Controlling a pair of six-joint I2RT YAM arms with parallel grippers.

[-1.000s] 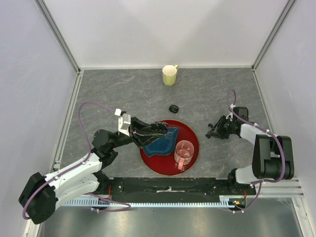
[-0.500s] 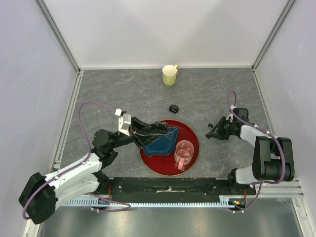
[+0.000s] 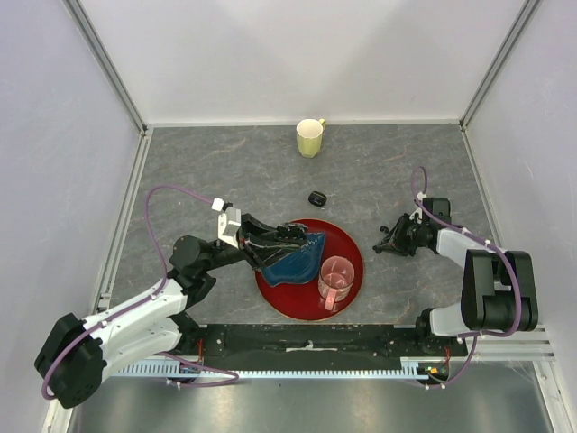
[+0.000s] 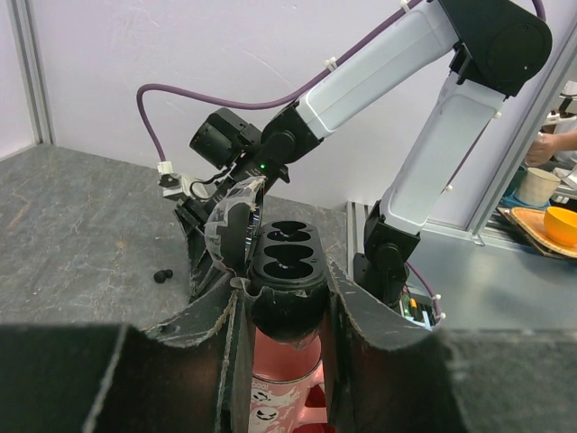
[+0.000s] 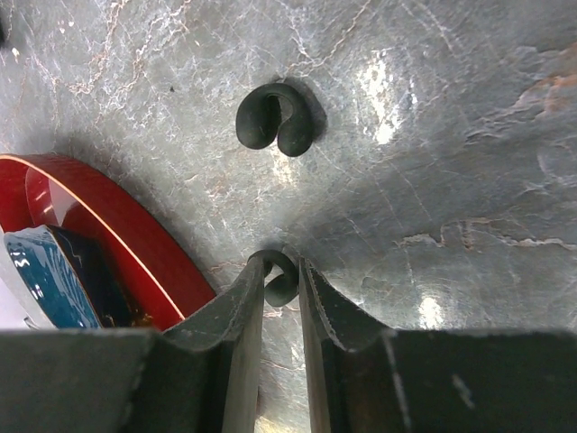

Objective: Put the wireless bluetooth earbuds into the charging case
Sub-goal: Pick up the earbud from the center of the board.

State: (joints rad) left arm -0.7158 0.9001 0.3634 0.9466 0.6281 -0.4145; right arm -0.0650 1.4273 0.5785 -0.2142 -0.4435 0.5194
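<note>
Left gripper [image 4: 284, 311], at six o'clock in its wrist view: jaws clamped tight on the open charging case [image 4: 287, 271], sockets up and empty, unmoved over the red tray [image 3: 347, 239]. Right gripper [image 5: 281, 287], at four o'clock of the tray: jaws narrowed slightly over the last second, now straddling one earbud [image 5: 279, 278] on the table [image 5: 469, 135]. Second earbud [image 5: 275, 120] lies just beyond, at twelve o'clock. Judgement: pick nearly secured; lift and carry to the case follows. Yellow mug [image 3: 310, 137] far back.
</note>
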